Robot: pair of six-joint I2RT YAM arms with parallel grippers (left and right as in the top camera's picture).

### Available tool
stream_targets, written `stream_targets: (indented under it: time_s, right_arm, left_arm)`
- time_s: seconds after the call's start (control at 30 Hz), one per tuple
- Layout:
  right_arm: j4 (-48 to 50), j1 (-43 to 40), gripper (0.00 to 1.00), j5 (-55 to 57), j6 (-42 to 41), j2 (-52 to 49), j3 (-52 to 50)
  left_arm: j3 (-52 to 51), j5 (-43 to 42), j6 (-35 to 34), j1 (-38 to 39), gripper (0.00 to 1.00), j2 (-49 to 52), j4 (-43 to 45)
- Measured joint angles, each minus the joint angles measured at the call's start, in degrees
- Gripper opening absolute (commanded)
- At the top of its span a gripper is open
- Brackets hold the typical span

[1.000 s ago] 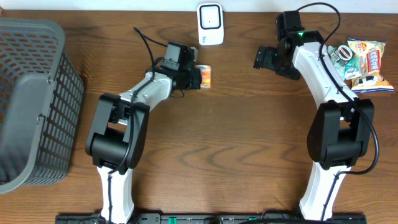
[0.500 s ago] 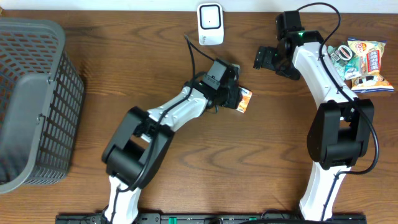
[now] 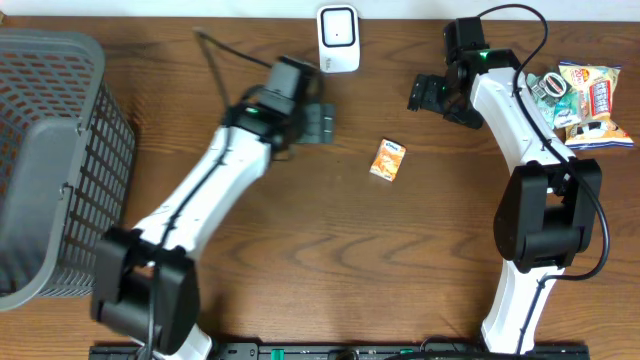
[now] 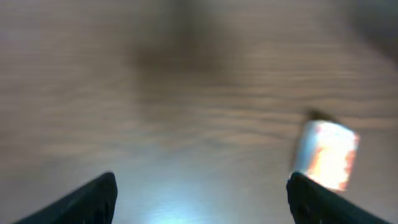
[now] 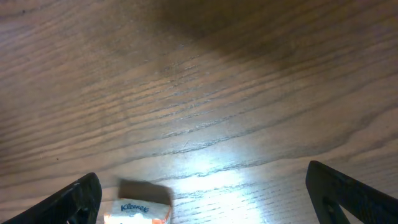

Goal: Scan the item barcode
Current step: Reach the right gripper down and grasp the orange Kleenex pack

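Kleenex pack: we log it released, now lying on the table between the arms. Left gripper: withdrawn near the scanner, jaws wide, empty. Right gripper: wide, empty.

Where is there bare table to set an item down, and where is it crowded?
Bare wood: the wide stretch between the left arm and right arm, nearer than the Kleenex pack; also the strip between the basket and that left arm. Crowded: the far right corner, snack packets beside the right arm.
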State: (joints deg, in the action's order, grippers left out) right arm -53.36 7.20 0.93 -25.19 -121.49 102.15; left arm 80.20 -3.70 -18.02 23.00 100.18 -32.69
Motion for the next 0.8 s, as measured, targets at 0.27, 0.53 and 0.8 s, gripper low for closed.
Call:
stream_targets:
  time_s: [0.27, 0.53, 0.8]
  right_arm:
    - [-0.24, -0.02, 0.99, -3.87, -1.27, 0.00, 0.00]
    - [-1.09, 0.87, 0.91, -19.21, -2.38, -0.02, 0.00]
    - [-4.85, 10.75, 0.82, -10.99, -2.86, -0.02, 0.00]
  left_arm:
    - [0.17, 6.03, 0.11, -7.63, 0.98, -0.42, -14.73]
    - [0.17, 7.78, 0.00, -10.36, 0.98, -0.42, -17.49]
    - [0.17, 8.17, 0.00, -10.36, 0.98, -0.39, -17.51]
